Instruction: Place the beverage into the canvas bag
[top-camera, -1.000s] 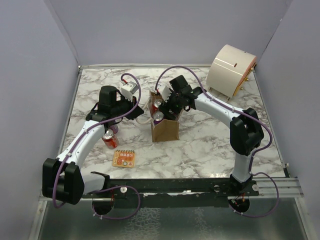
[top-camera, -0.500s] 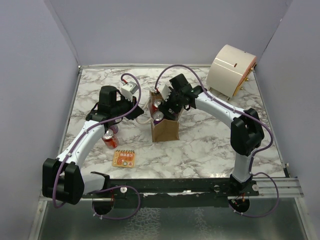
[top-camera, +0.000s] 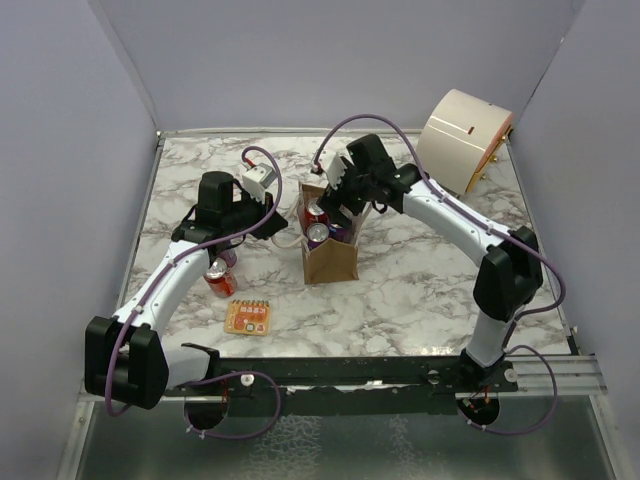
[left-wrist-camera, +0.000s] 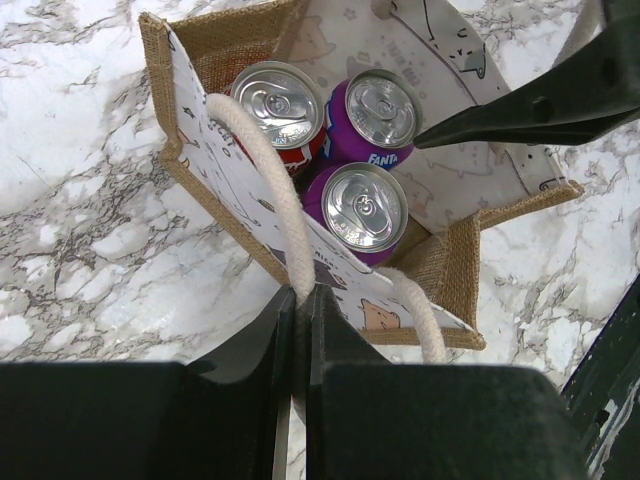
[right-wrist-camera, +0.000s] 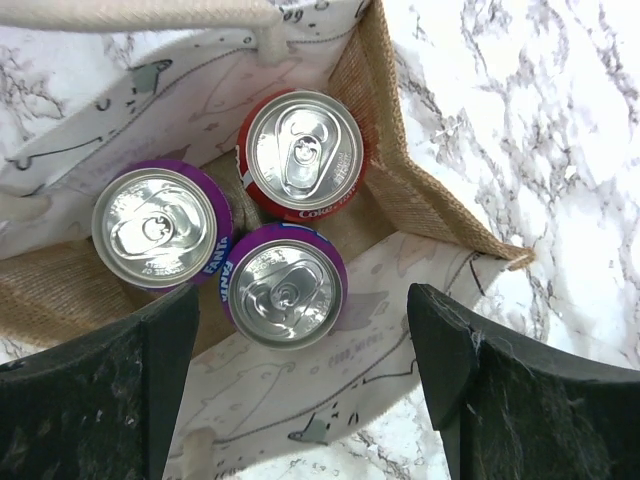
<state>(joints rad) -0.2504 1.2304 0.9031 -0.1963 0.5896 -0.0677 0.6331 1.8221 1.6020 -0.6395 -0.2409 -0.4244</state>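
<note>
Marble table, cans in canvas bag below right gripper

Coarse woven canvas bag, shiny metal can tops, smooth marble-look table — soft rope handle.

We look on a table topped in white marble with grey veins. Plain pale lavender walls close it in: a back wall, a left wall and a right wall. A black metal rail runs along the near edge, above a dimpled grey metal sheet. The light is soft and even.
</note>
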